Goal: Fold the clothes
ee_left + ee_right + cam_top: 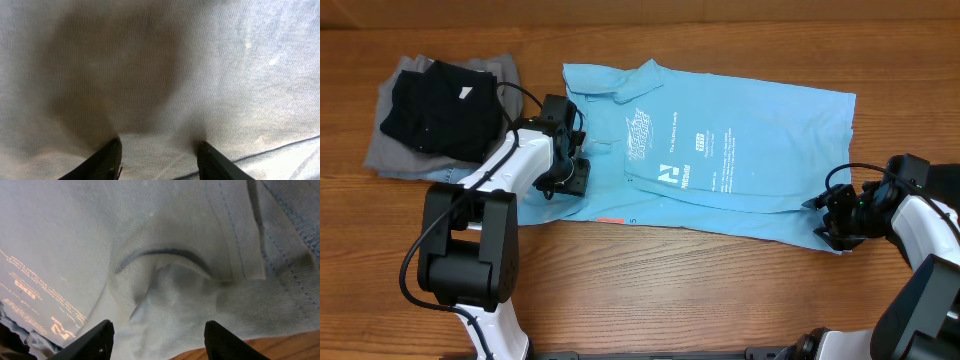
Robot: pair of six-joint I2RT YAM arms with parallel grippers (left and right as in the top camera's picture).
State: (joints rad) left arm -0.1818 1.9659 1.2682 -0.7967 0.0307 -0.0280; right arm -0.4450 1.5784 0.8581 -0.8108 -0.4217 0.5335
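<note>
A light sky-blue collared short-sleeved shirt (740, 140) with printed lettering lies spread across a wooden table (720, 290). At the far left, a black garment (435, 115) sits on a grey garment (385, 155). The left gripper (159, 145) is over the shirt's left edge, jaws apart and holding nothing. The right gripper (159, 326), jaws wide and empty, is over the shirt's near right corner.

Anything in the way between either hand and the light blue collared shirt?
Nothing visible. The left hand and right hand both sit right at the light blue collared shirt, fingers apart. The black garment atop the grey garment lies beyond the shirt's collar end, clear of both.
</note>
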